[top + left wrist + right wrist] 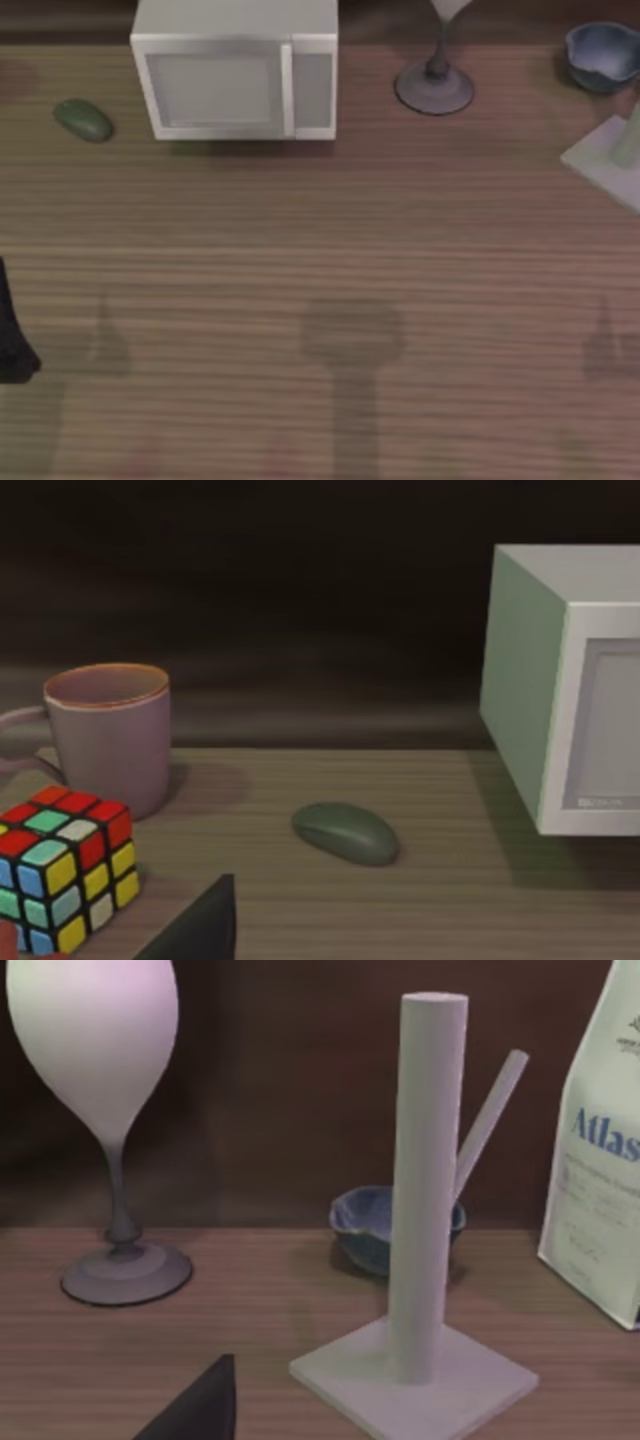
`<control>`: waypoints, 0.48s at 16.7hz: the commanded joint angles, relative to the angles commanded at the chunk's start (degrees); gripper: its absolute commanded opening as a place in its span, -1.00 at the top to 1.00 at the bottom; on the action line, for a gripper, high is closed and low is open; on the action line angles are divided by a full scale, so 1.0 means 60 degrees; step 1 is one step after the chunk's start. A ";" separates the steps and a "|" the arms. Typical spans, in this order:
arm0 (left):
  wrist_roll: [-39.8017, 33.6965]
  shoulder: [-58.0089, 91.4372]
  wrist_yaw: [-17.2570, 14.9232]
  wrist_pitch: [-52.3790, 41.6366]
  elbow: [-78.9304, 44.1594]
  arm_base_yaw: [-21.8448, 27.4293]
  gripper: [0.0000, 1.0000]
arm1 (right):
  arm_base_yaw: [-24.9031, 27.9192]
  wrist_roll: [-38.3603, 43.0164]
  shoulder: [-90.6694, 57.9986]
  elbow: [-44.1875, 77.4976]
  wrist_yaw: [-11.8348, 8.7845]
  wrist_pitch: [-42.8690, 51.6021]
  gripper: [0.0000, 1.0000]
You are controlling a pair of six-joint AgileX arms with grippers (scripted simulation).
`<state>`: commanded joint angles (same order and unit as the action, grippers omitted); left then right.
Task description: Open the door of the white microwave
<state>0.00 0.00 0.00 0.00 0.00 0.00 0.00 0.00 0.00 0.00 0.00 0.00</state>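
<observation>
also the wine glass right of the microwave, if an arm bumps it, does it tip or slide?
Probably tips: the wine glass carries a big bowl high on a thin stem over a small round foot, so it looks top-heavy. Likely fragile too. If it falls, the rounded bowl would probably roll on the table, towards the blue bowl or the white microwave.

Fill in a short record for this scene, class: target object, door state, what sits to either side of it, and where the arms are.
target: white microwave, table's far left part
door: the door shut, flush with front
left of it: green mouse
right of it: wine glass, blue bowl
left arm: dark part at table's left edge, away from microwave
right arm: not seen from above
</observation>
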 joint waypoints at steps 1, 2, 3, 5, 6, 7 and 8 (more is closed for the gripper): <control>0.0000 0.0000 0.0000 0.0000 0.0000 0.0000 -1.00 | 0.0000 0.0000 0.0000 0.0000 0.0000 0.0000 -1.00; 0.0000 0.0000 0.0000 0.0000 0.0000 0.0000 -1.00 | 0.0000 0.0000 0.0000 0.0000 0.0000 0.0000 -1.00; -0.0022 0.0095 0.0023 -0.0047 -0.0092 0.0039 -1.00 | 0.0000 0.0000 0.0000 0.0000 0.0000 0.0000 -1.00; -0.0138 0.0593 0.0145 -0.0278 -0.0564 0.0229 -1.00 | 0.0000 0.0000 0.0000 0.0000 0.0000 0.0000 -1.00; -0.0234 0.0996 0.0239 -0.0450 -0.0942 0.0372 -1.00 | 0.0000 0.0000 0.0000 0.0000 0.0000 0.0000 -1.00; -0.0354 0.1502 0.0351 -0.0649 -0.1405 0.0544 -1.00 | 0.0000 0.0000 0.0000 0.0000 0.0000 0.0000 -1.00; -0.0500 0.2110 0.0480 -0.0871 -0.1948 0.0741 -1.00 | 0.0000 0.0000 0.0000 0.0000 0.0000 0.0000 -1.00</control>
<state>-3.00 12.66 2.88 -5.23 -11.69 4.44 0.00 0.00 0.00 0.00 0.00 0.00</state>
